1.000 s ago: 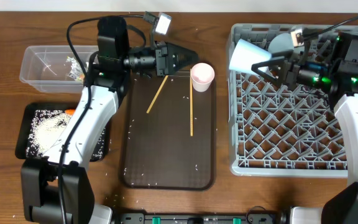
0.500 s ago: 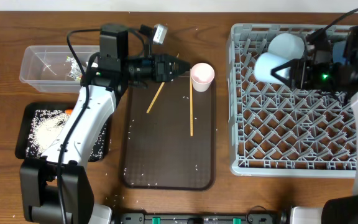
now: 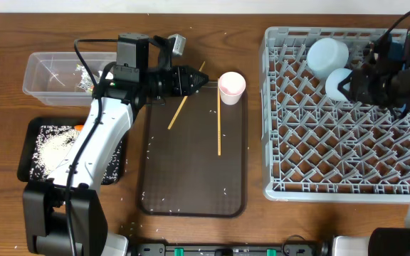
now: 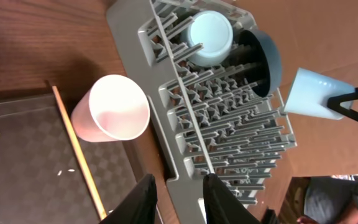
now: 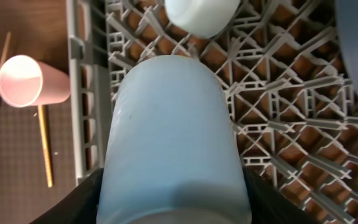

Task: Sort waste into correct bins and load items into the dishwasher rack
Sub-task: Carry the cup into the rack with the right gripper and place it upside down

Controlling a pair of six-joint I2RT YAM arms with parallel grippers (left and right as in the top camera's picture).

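Observation:
My right gripper (image 3: 352,85) is shut on the light-blue cup (image 5: 173,124), holding it at a slight tilt over the back of the grey dishwasher rack (image 3: 333,153). Beside it in the rack, a small light-blue bowl (image 3: 327,55) sits upside down and the large blue bowl (image 4: 266,59) stands on edge. My left gripper (image 3: 203,78) is open with nothing between its fingers, pointing at the pale pink cup (image 3: 231,87), which stands just beyond its tips. Two chopsticks (image 3: 180,107) (image 3: 218,131) lie on the brown tray.
The dark brown serving tray (image 3: 191,178) carries scattered rice grains. At the left a clear tub (image 3: 48,67) holds crumpled wrappers (image 3: 84,75). The black tray (image 3: 24,171) below it holds white rice (image 3: 52,146) and an orange carrot (image 3: 80,128).
The right gripper has carried the light-blue cup to the right and further over the rack, uncovering the small bowl. The left gripper has moved lower.

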